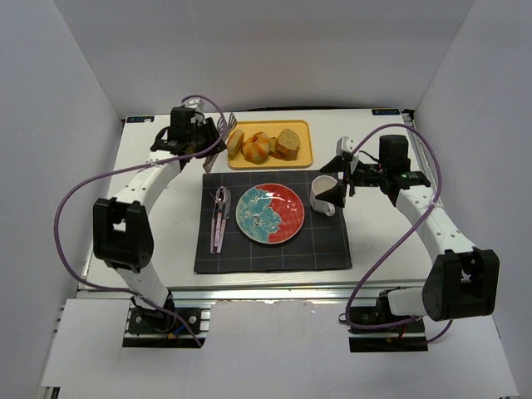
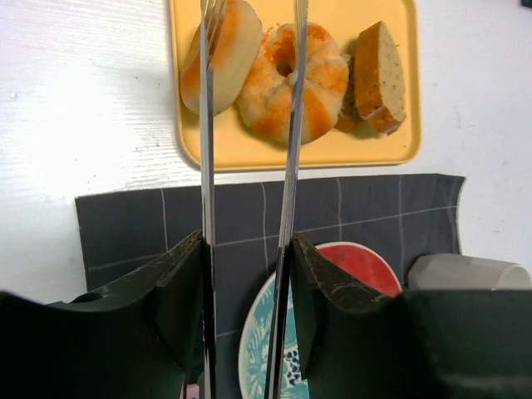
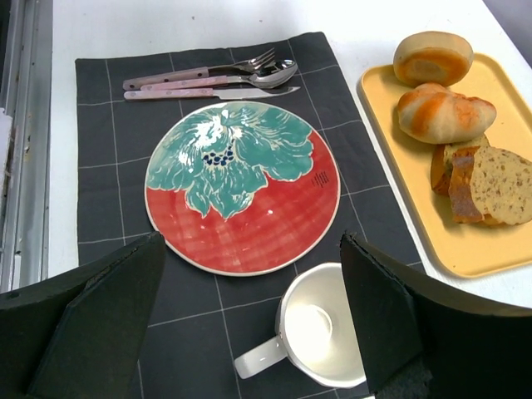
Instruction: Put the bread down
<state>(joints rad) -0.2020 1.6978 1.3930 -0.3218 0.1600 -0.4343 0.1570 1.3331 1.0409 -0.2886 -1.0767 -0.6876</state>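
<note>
Pinching shiny metal tongs (image 2: 206,150) near the round golden bread rolls (image 2: 229,58), the left gripper (image 2: 247,274) has put none on the red-and-green plate (image 3: 241,195), and the right gripper (image 3: 251,249) is spread wide.

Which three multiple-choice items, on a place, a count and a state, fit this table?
1. Where stands the white ceramic mug? A on a yellow tray; B on the dark checked placemat, beside the round red-and-teal plate; C on bare table.
2. How many pink-handled cutlery pieces lie on that mat? A two; B five; C three.
3. The plate is: A bare; B holding a bun; C under the mug.
Answers: B, the mat lies under it; C, fork, spoon, knife; A, no food on it.
</note>
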